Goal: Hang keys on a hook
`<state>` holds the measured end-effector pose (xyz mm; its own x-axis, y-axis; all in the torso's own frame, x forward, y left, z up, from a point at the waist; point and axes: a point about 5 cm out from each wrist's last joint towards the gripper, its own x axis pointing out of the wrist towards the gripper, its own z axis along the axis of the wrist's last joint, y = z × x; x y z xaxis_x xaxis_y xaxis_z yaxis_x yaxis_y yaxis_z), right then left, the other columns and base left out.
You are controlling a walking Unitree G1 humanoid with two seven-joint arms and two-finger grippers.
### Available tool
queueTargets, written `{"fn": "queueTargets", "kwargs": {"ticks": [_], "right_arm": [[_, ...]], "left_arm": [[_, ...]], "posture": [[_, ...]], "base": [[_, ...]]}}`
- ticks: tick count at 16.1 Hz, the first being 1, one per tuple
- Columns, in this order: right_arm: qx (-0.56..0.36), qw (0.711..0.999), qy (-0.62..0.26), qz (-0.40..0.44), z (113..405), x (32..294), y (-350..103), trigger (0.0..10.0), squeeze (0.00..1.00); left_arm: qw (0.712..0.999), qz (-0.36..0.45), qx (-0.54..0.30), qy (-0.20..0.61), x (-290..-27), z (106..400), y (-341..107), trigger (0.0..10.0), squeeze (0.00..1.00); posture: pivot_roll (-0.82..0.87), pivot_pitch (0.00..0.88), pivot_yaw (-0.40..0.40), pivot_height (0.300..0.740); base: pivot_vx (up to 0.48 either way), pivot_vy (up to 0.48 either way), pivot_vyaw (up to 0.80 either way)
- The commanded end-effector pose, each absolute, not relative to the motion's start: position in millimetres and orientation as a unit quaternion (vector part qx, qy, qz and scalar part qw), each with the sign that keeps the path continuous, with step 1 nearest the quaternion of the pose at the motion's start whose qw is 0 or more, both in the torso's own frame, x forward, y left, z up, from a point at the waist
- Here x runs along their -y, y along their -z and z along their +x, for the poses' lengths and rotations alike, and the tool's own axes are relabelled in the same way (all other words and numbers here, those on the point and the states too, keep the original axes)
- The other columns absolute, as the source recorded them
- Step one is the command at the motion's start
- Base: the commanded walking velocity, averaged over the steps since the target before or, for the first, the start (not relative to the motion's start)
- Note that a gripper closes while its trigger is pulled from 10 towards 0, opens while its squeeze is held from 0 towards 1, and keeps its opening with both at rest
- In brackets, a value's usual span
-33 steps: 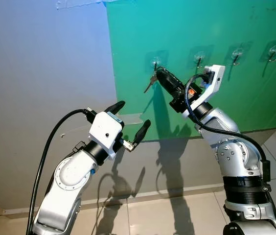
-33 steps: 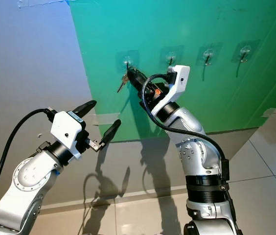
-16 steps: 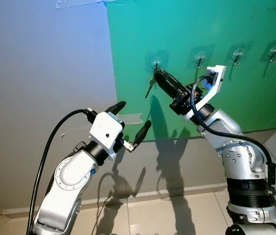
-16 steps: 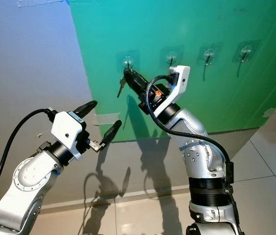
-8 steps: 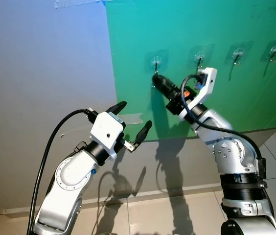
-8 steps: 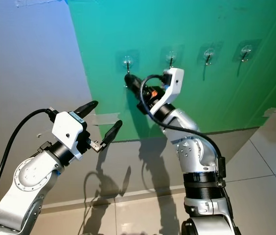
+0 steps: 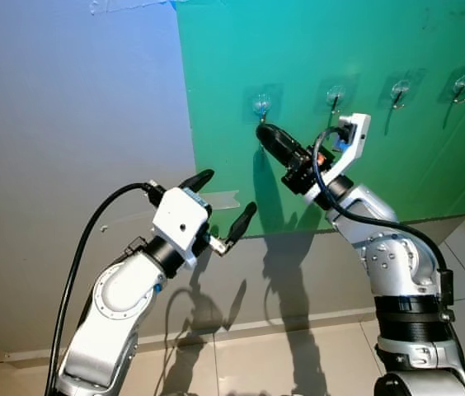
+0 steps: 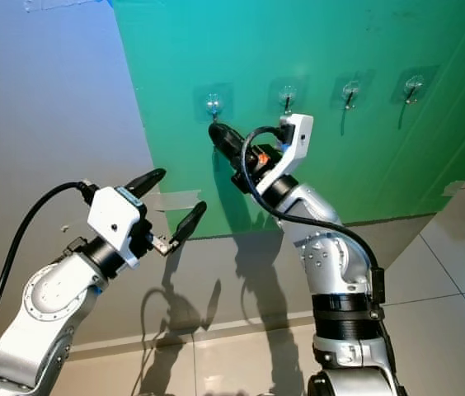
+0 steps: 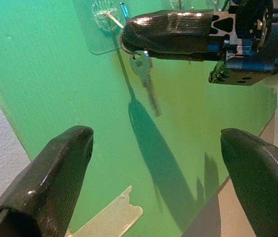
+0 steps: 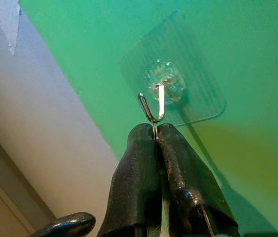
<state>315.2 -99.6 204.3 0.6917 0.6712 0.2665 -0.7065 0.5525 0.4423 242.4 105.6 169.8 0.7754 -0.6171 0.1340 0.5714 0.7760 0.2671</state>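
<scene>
Two black fingers of the right gripper [image 10: 155, 136] press together on the thin wire ring of a silver key [image 9: 146, 79], just below the leftmost clear adhesive hook [image 10: 161, 96] on the green wall panel [image 7: 340, 49]. Lower left, the left gripper [image 7: 220, 202] hangs spread wide, holding nothing.

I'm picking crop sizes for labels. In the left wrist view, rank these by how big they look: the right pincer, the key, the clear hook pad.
1. right pincer: its black fingers and body span most of the width.
2. and 3. key and clear hook pad: unsure; they look alike in size, and the picture's edge cuts the pad.
</scene>
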Motion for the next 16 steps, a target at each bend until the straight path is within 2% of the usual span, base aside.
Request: {"fn": "queueTargets", "kwargs": {"ticks": [1,8,10,16], "right_arm": [[0.041,0.873,-0.409,0.263,311,98,-209,10.0,0.0],[0.053,0.871,-0.41,0.265,306,100,-214,10.0,0.0],[0.062,0.881,-0.383,0.269,313,104,-216,10.0,0.0],[0.069,0.882,-0.373,0.277,322,102,-222,10.0,0.0]], "left_arm": [[0.933,0.108,0.112,0.324,-104,243,-173,10.0,0.0],[0.932,0.108,0.111,0.329,-103,243,-172,10.0,0.0],[0.931,0.108,0.112,0.329,-102,243,-172,10.0,0.0],[0.932,0.108,0.113,0.327,-102,242,-172,10.0,0.0]], "posture": [[-0.02,0.0,0.038,0.74],[-0.03,0.0,0.042,0.74],[-0.03,0.0,0.039,0.74],[-0.03,0.0,0.031,0.74]], "base": [[0.0,0.0,0.0],[0.0,0.0,0.0],[0.0,0.0,0.0],[0.0,0.0,0.0]]}}
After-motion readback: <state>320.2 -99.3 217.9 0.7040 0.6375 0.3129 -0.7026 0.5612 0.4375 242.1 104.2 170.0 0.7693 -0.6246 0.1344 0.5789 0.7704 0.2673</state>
